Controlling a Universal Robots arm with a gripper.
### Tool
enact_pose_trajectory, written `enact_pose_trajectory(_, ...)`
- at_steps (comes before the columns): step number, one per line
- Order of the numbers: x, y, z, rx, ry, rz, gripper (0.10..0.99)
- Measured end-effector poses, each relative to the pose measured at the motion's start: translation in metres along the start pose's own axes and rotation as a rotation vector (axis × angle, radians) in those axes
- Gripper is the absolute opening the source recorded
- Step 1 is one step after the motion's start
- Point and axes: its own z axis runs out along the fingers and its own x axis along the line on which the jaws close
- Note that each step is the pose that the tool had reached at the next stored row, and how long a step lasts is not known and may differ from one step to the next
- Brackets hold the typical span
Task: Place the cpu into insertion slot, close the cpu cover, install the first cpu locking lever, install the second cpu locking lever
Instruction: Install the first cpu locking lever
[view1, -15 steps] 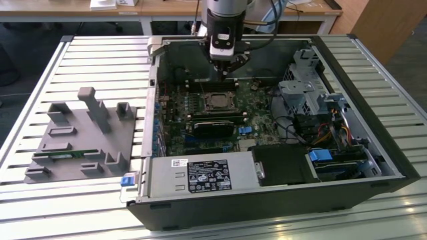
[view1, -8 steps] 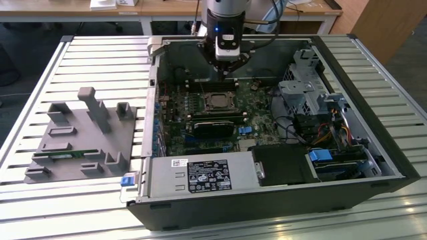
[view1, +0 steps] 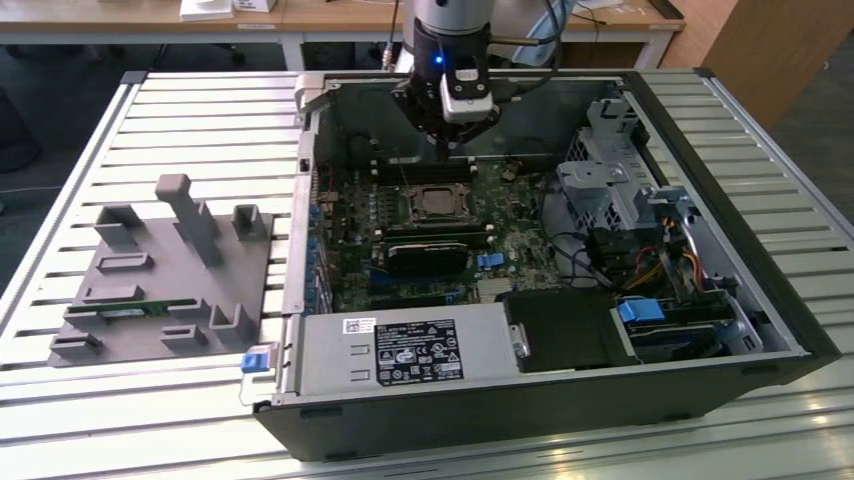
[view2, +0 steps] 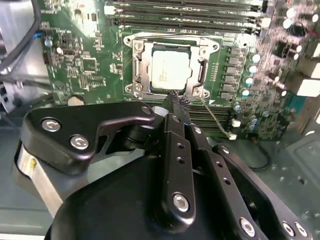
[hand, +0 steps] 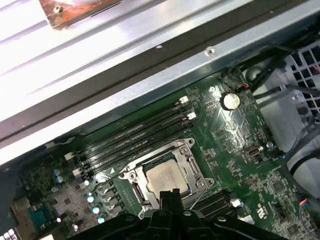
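Observation:
The cpu (view2: 170, 70) (hand: 166, 178) (view1: 433, 203) lies flat in the insertion slot (view2: 141, 75) on the green motherboard inside the open computer case. The silvery cpu cover (view2: 199, 60) (hand: 192, 167) lies down around the chip as a frame. One thin wire lever (view2: 216, 119) angles away from a socket corner, and another wire (view2: 170, 35) runs along the far side of the socket. My gripper (view2: 175, 97) (hand: 169, 194) (view1: 450, 152) hovers over the socket's edge near that corner. Its black fingers are shut together with nothing seen between them.
Long black memory slots (view2: 185, 10) (hand: 135, 135) flank the socket. A black card (view1: 430, 252), a power supply (view1: 400, 350) and a drive cage (view1: 614, 190) fill the case. A grey holder fixture (view1: 160, 270) with a green memory stick (view1: 134, 308) stands at the exterior view's left.

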Motion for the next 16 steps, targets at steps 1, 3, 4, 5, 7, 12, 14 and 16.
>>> enact_pose_trajectory(1, 0.0000, 0.0000, 0.0001, 0.000, 0.0004, -0.017, 0.106)
enact_pose_trajectory(3, 0.0000, 0.0000, 0.0001, -0.001, 0.0012, -0.051, 0.106)
enact_pose_trajectory(4, 0.0000, 0.0000, 0.0002, -0.001, 0.0016, -0.068, 0.106)
enact_pose_trajectory(5, 0.0000, 0.0000, 0.0002, -0.002, 0.0020, -0.085, 0.106)
enact_pose_trajectory(7, 0.0000, 0.0000, 0.0003, -0.002, 0.0028, -0.119, 0.106)
enact_pose_trajectory(12, 0.0000, 0.0000, 0.0005, -0.004, 0.0049, -0.207, 0.106)
enact_pose_trajectory(14, 0.0000, 0.0000, 0.0005, -0.005, 0.0057, -0.240, 0.106)
enact_pose_trajectory(16, 0.0000, 0.0000, 0.0006, -0.006, 0.0065, -0.275, 0.106)
